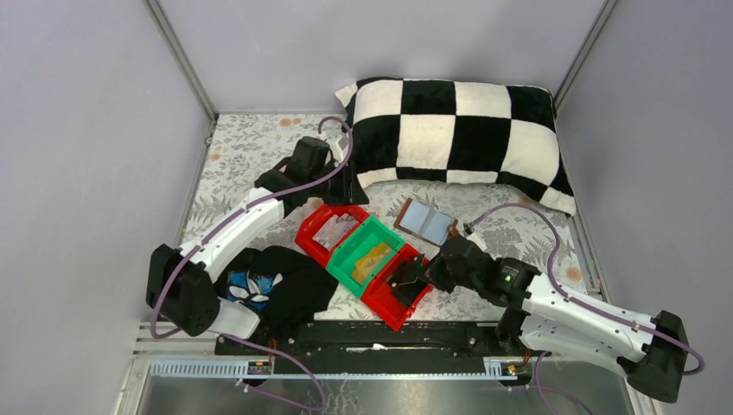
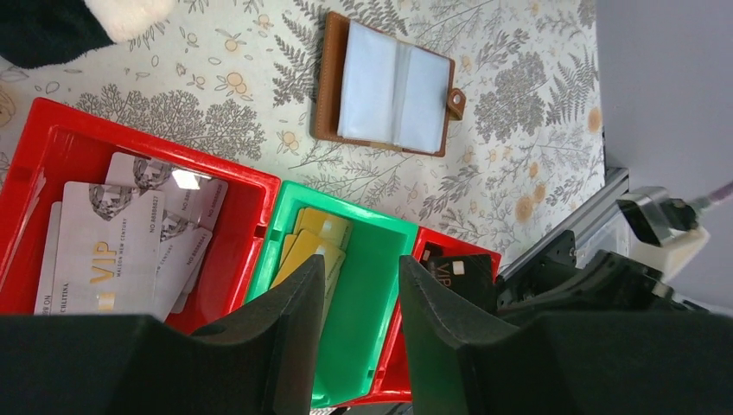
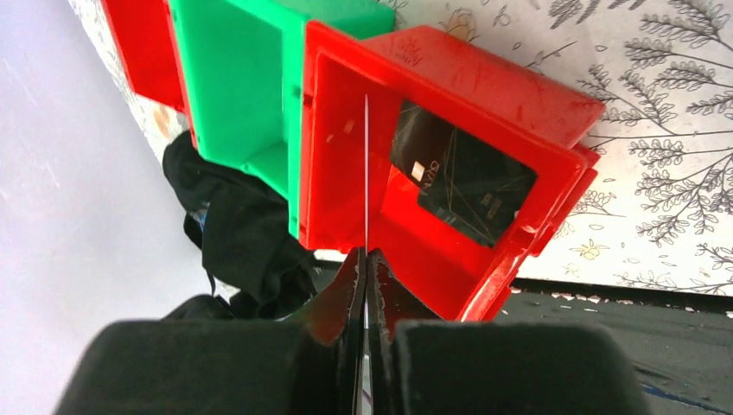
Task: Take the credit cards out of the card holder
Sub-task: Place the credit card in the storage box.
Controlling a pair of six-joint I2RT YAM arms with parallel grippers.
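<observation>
Right gripper [image 3: 365, 264] was clenched on a thin, stiff flat card [image 3: 366, 173], which its own wrist camera caught edge-on as a pale hairline over the glossy red plastic bin nearest the arms [image 3: 553, 130]. Two matt black cards with gold print [image 3: 467, 173] lay overlapping in that bin. The overhead and left wrist views showed the held card's dark face.

Left gripper [image 2: 361, 316] was released, its black moulded fingers apart with nothing between them, above the bins. Its camera looked into all three bins. The far red plastic bin [image 2: 52, 138] held a fanned stack of silver-grey cards marked VIP [image 2: 104, 251]. The green plastic bin in the middle [image 2: 372, 294] held a few yellow-gold cards [image 2: 315, 246].

The reddish-brown, leather-like folding card holder [image 2: 327, 78] lay open and flat on the fern-printed tablecloth [image 2: 536, 112], its pale blue-grey panels up and its snap tab to one side. From above it sat between the bins and the soft black-and-white chequered pillow [image 1: 458, 130], apart from both grippers. A crumpled black cloth [image 1: 285, 277] lay beside the bins.
</observation>
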